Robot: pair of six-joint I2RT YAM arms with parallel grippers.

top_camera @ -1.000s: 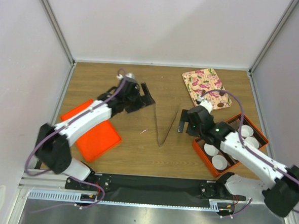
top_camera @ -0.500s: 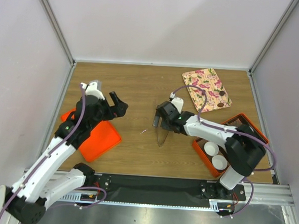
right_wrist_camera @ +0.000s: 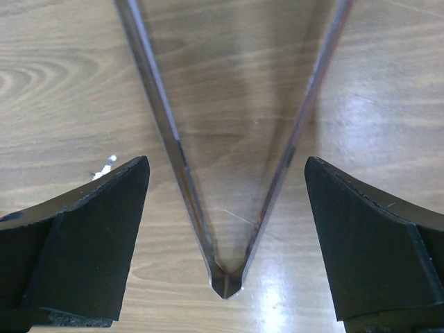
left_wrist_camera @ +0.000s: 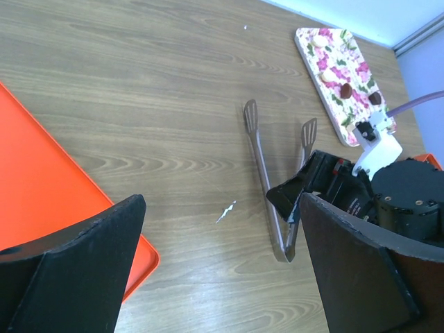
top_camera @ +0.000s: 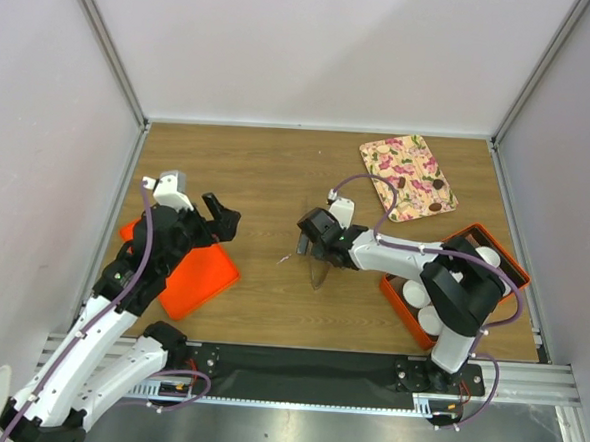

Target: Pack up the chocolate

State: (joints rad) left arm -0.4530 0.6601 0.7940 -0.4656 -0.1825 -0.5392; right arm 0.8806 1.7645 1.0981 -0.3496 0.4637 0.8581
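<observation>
The chocolate pieces [top_camera: 434, 204] are small dark brown lumps on a floral tray [top_camera: 394, 152] at the back right; two show in the left wrist view [left_wrist_camera: 345, 89]. Metal tongs [top_camera: 319, 278] lie in a V on the table. My right gripper [top_camera: 308, 245] is open and low over the tongs' hinge end [right_wrist_camera: 227, 277], with one finger [right_wrist_camera: 83, 243] on each side of the arms and touching neither. My left gripper [top_camera: 222, 217] is open and empty above the table, beside the orange lid [top_camera: 196, 275].
An orange box [top_camera: 401, 293] with white paper cups [top_camera: 432, 320] stands at the right, partly under the right arm. A small white scrap [top_camera: 284, 259] lies left of the tongs. Grey walls enclose the table.
My right gripper has swung left from the orange box to the tongs' hinge end. My left arm has drawn back to the left, from the table's middle to the orange lid.
</observation>
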